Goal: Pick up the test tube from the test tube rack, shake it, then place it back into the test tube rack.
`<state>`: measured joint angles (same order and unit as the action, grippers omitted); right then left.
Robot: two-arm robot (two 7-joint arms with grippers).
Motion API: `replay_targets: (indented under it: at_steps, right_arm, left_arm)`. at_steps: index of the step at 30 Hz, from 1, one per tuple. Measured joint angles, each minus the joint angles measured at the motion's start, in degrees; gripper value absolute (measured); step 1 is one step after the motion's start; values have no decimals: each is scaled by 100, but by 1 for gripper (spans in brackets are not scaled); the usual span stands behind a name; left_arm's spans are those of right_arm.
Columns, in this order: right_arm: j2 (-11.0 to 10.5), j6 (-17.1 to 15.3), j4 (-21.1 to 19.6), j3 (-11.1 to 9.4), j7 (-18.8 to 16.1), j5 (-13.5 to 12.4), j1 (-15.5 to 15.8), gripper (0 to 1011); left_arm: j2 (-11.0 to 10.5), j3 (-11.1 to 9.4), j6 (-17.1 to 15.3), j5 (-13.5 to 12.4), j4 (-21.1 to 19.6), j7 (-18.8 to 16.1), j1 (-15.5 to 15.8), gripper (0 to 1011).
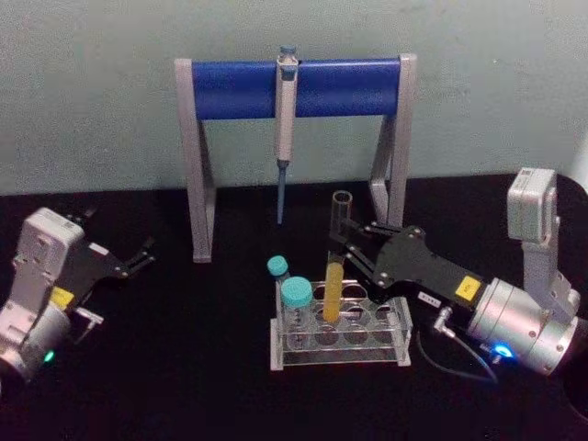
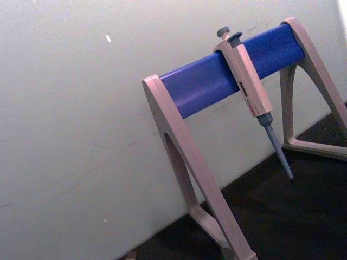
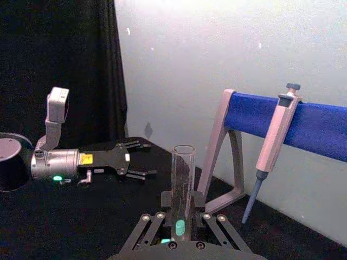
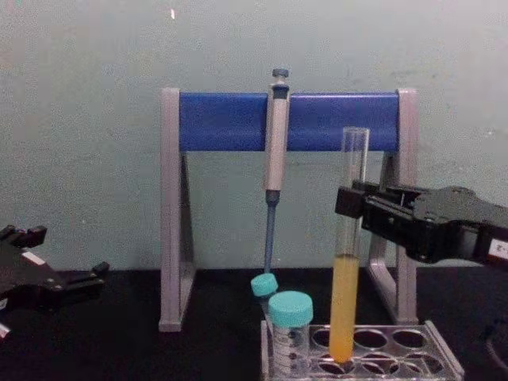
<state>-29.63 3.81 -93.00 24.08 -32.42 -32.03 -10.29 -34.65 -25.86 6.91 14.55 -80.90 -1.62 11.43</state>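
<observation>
1. Head view: the right claw [image 1: 342, 246] is clamped on the test tube [image 1: 333, 280], gripping above its yellow-orange liquid. The tube's lower end sits in the test tube rack [image 1: 401, 354] just below the claw. Two teal-capped tubes [image 1: 296, 296] stand in the rack on the claw's left. The left claw [image 1: 144, 256], fingers apart, is well apart from the rack over the black worktop [image 1: 184, 395].
2. Left wrist view: ahead of the left claw stands the pipette stand [image 2: 184, 157], a pipette [image 2: 248, 81] hanging on its blue bar.
3. Right wrist view: the tube's open rim rises between the right claw's fingers [image 3: 199, 201]. Beyond it the left claw [image 3: 146, 160] is spread open.
4. Chest view: the right claw [image 4: 349, 202] holds the tube's clear upper part. The tube [image 4: 344, 309] leans slightly, its rounded bottom inside a rack [image 4: 448, 359] hole below the claw.
</observation>
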Motion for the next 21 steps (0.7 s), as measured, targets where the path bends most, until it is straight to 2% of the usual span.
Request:
replay_targets:
  at_steps: [21]
  right_arm:
    - [118, 89, 246, 58, 34, 98, -25, 229]
  left_arm:
    - [0, 0, 0, 0, 0, 0, 0, 1001]
